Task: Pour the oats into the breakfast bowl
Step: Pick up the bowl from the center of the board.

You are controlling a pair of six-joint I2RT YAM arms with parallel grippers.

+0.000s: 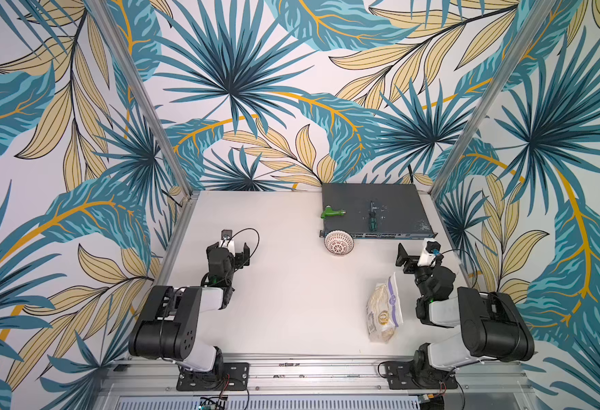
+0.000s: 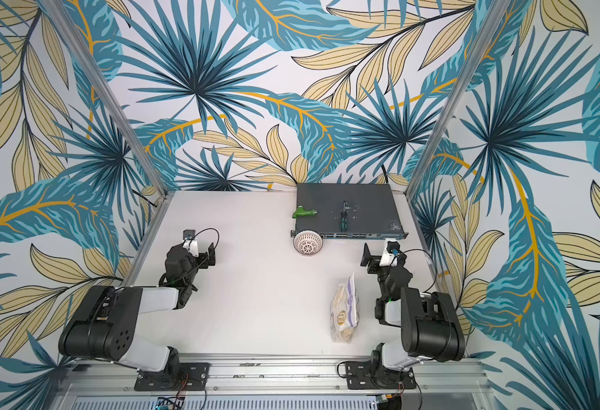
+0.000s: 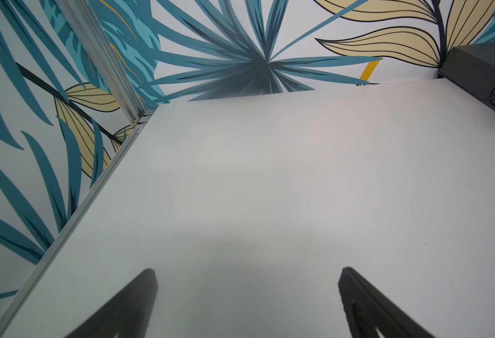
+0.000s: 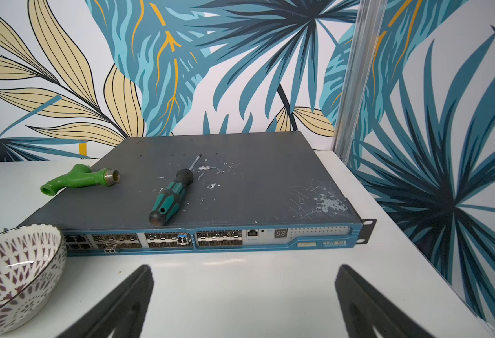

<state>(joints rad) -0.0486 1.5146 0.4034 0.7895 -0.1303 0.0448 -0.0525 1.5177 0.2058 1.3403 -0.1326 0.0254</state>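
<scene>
In both top views the oats pouch (image 1: pixel 385 309) (image 2: pixel 344 312) lay on the tabletop (image 1: pixel 291 301), long axis roughly 12-to-6, at 7 o'clock near the right claw (image 1: pixel 412 257), far from the left claw (image 1: pixel 234 252); each wrist view showed its claw wide open, empty, the breakfast bowl (image 4: pixel 18 263) near the right one.

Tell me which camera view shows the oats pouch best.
A top view: the oats pouch lies whole and unobstructed on the white table, label and gold emblem visible; both top views show it equally. The left wrist view misses it; so does the right wrist view, which shows the breakfast bowl and the network switch.
</scene>
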